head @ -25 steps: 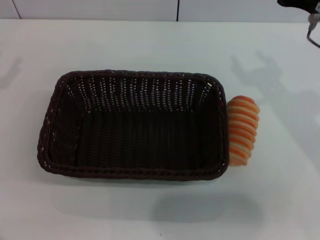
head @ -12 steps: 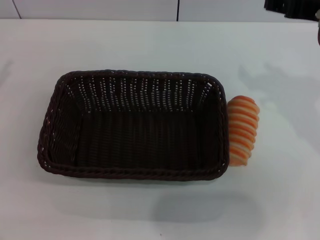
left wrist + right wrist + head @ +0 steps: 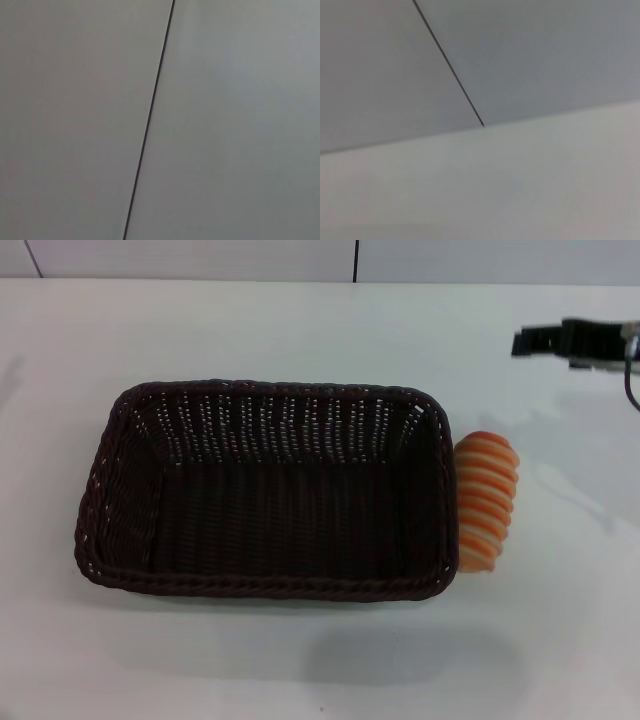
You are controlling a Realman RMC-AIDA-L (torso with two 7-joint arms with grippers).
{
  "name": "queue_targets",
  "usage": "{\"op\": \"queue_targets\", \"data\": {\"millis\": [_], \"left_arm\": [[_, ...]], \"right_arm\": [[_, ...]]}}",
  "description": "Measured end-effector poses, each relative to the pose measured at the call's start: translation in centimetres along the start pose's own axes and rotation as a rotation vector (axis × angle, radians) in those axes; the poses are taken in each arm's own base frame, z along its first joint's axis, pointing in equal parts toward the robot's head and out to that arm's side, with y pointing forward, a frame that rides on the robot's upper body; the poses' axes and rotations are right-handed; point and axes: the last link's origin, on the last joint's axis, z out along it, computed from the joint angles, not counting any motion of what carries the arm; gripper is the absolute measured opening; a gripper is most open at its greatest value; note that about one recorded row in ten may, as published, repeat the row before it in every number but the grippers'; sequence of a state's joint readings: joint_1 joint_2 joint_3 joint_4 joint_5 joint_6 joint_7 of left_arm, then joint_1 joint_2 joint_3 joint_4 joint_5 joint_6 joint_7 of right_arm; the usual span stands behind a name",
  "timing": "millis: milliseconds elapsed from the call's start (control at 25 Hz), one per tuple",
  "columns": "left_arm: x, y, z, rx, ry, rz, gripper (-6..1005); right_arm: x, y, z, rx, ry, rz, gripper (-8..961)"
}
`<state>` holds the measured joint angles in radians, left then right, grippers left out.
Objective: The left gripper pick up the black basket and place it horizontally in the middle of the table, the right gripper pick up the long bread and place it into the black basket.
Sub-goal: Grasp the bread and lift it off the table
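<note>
Right gripper (image 3: 545,340) — far right, raised, tilted about halfway down.

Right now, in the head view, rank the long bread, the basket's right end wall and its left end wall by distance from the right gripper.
From the right gripper, at the table's far right edge:
1. The long bread, lying against the black basket's right side.
2. The basket's right end wall, just beyond the bread.
3. The basket's left end wall, across the basket.
</note>
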<state>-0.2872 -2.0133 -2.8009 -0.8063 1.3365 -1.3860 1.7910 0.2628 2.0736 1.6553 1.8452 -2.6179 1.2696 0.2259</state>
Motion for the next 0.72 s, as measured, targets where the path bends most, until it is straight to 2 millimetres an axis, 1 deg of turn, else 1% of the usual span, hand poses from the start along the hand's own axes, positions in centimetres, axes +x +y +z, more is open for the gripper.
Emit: {"op": "queue_targets", "data": {"millis": [40, 160, 200, 360, 400, 560, 600, 720], "left_arm": [[0.0, 0.0, 0.0, 0.0, 0.0, 0.0, 748], [-0.1, -0.1, 0.1, 0.01, 0.012, -0.001, 747], [0.0, -0.2, 0.1, 0.012, 0.014, -0.002, 747], [0.0, -0.2, 0.1, 0.013, 0.015, -0.003, 747], [-0.1, -0.1, 0.1, 0.012, 0.016, -0.004, 747], [-0.2, 0.0, 0.1, 0.01, 0.016, -0.008, 747], [-0.3, 0.0, 0.1, 0.01, 0.016, -0.01, 747], [-0.5, 0.2, -0.1, 0.01, 0.015, -0.017, 747]], "right_arm": [[0.0, 0.0, 0.0, 0.0, 0.0, 0.0, 702], [0.4, -0.9, 0.3, 0.026, 0.035, 0.026, 700], [0.7, -1.5, 0.4, 0.044, 0.048, 0.043, 699], [1.1, -2.3, 0.7, 0.061, 0.068, 0.065, 697], [1.5, -2.7, 1.2, 0.067, 0.086, 0.07, 696], [1.9, -3.1, 2.0, 0.073, 0.107, 0.071, 693], [2.2, -3.4, 2.5, 0.073, 0.118, 0.07, 693], [2.5, -3.5, 3.0, 0.072, 0.129, 0.066, 691]]}}
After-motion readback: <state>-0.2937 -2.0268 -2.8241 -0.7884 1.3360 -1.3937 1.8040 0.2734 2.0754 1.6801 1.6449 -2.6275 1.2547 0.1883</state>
